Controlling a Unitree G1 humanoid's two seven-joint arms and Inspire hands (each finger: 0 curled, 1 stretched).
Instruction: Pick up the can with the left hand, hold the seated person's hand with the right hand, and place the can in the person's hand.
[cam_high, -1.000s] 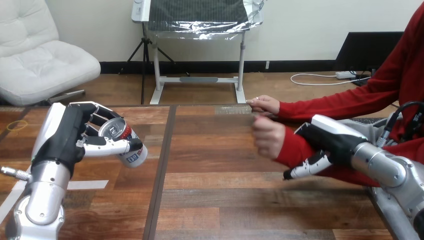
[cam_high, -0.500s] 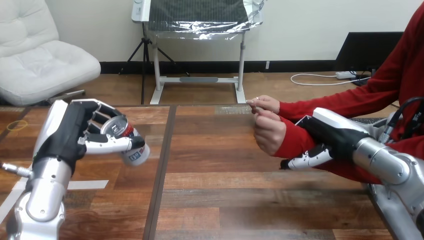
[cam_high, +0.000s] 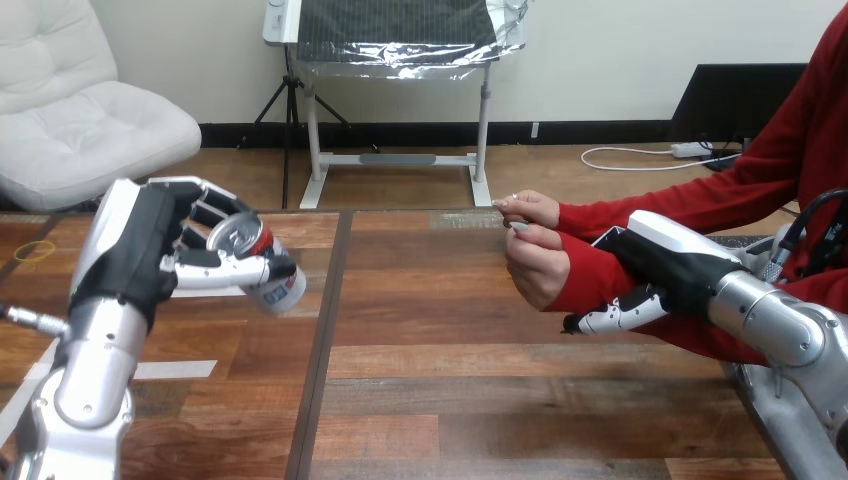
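A red, white and blue aluminium drink can with a silver top (cam_high: 262, 265) hangs tilted above the left part of the wooden table (cam_high: 430, 400), clear of the wood and gripped by the robot's black-and-white left hand (cam_high: 140, 255); the fingers (cam_high: 215, 205) curl round its far side while the thumb (cam_high: 225, 271) crosses the near wall, so the hold is at mid-body; the can is likely light, thin-walled and smooth, easily dented by a hard squeeze and apt to slip if the hold loosens, and whether it holds liquid cannot be told; the body below the rim looks the sound place to hold it, leaving the base free to meet a palm; well apart to the right, the person's hand (cam_high: 538, 268) is loosely curled above the table, palm not yet offered upward; the robot's right hand (cam_high: 668, 265) lies over the person's wrist (cam_high: 585, 290), its fingers (cam_high: 610, 320) curled beneath the red cuff in a hold; the person's other hand (cam_high: 525, 208) sits just behind; the carry across the table is not yet done.
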